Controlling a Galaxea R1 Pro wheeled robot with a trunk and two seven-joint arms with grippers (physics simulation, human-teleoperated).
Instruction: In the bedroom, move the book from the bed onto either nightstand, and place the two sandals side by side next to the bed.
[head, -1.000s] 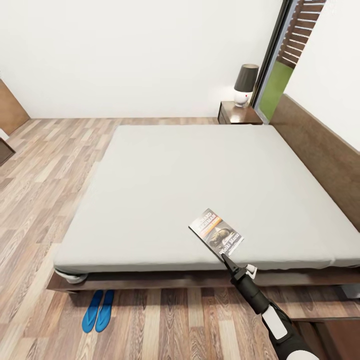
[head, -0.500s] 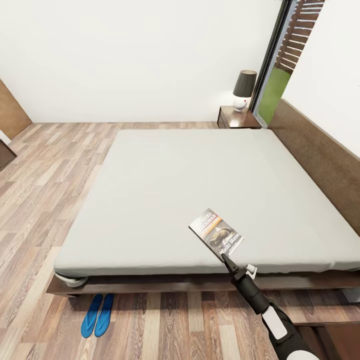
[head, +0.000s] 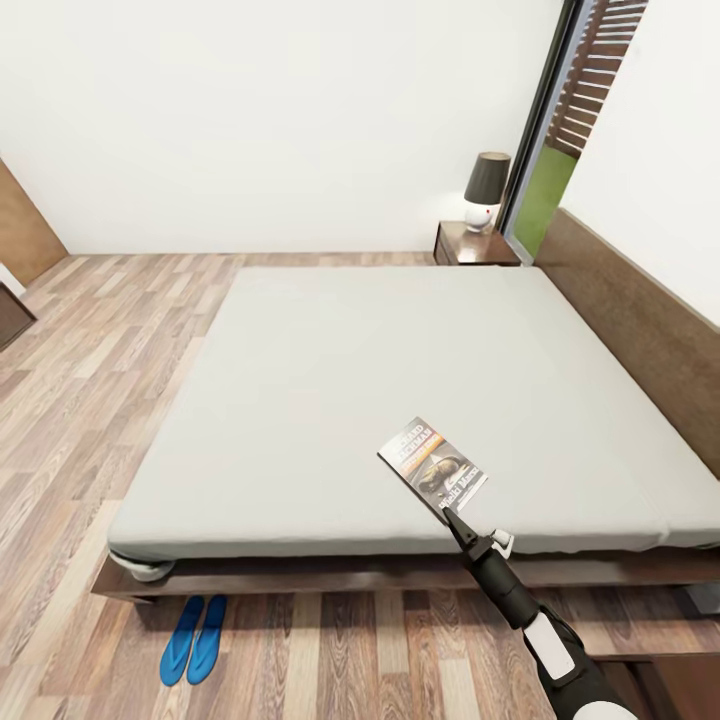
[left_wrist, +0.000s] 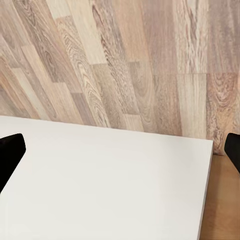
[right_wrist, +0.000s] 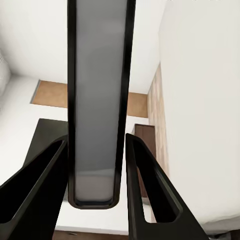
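A: What differs from a second ago?

B: The whole head picture has slid: the very large low bed with its pale grey mattress and dark brown frame (head: 330, 400) sits lower in the frame, more of the white wall shows above it, and the pair of flat bright blue sandals (head: 194, 638) lies nearer the bottom edge. That is the camera moving. The thin dark paperback with the orange band (head: 432, 466) and the right gripper (head: 447, 515) stand at the same spot in the picture as before.

A: So where is the book?

B: It is raised over the near part of the mattress, tilted, cover facing up, pinched at its near corner. In the right wrist view it stands edge-on as a long grey slab (right_wrist: 100, 100) between the two black fingers (right_wrist: 147, 190), which press close on either side.

A: And the arm?

B: The right arm comes up from the lower right corner, its black forearm stretched diagonally toward the bed, with the gripper narrow and clamped on the book.

A: The left gripper?

B: Its black fingertips (left_wrist: 10, 155) show at the two far edges of the left wrist view, spread wide with nothing between them, over a flat white surface (left_wrist: 105, 190) and wood plank floor (left_wrist: 125, 60).

A: The other things?

B: The sandals lie side by side on the floor, just beside the bed's near left corner. The low squarish dark brown nightstand (head: 474, 244) stands at the far corner by the long brown headboard (head: 640, 330), carrying a white lamp with a dark shade (head: 486, 190).
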